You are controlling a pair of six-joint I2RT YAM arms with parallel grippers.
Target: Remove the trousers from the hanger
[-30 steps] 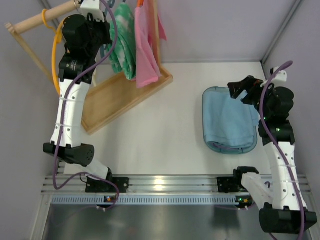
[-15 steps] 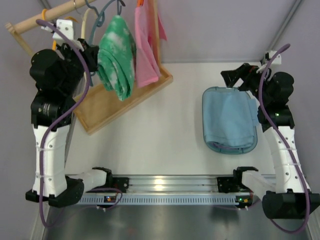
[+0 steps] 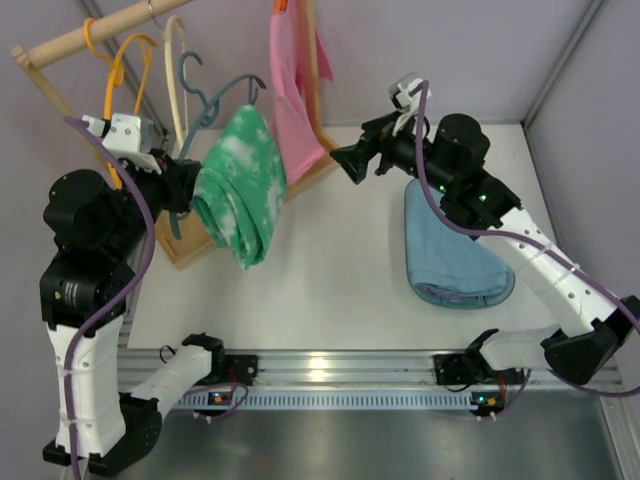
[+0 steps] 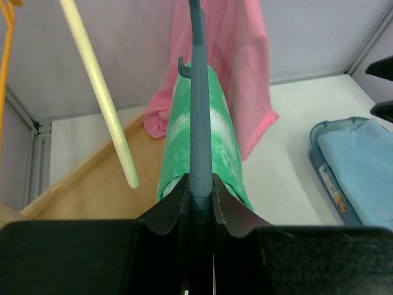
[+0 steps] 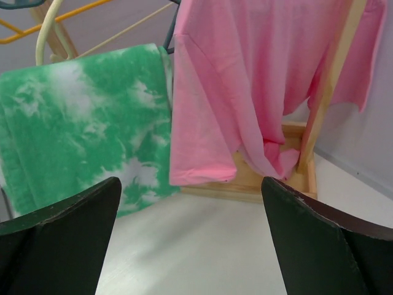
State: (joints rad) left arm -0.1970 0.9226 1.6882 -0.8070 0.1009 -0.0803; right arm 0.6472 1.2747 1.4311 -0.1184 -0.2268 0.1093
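Green tie-dyed trousers (image 3: 240, 190) hang folded over the bar of the grey-blue hanger (image 3: 212, 103), at about 10 o'clock on the tabletop (image 3: 330, 290) in the top view. The left gripper (image 3: 188, 190) is pinched onto one end of that hanger, its jaws pressed against the thin bar in the left wrist view. The hook appears free of the wooden rack (image 3: 90, 35). The right gripper (image 3: 345, 162) sits at 3 o'clock of the trousers, apart from them, jaws spread wide and aimed at the cloth. The step in hand is judged to be the approach for the pull-off: the hanger is presented and the cloth not yet gripped. The next move calls for the right gripper to close on a fold of green cloth alone and draw it along and off the bar while the left one braces the hanger. A pink cloth (image 3: 295, 110) hangs just beside the trousers at 1 o'clock and could be caught by mistake. The cream hanger (image 3: 176, 60) and orange hanger (image 3: 125, 70) hang near, at 11 o'clock. A tub (image 3: 415, 290) holding light-blue cloth (image 3: 455, 240) lies well apart at 4 o'clock.
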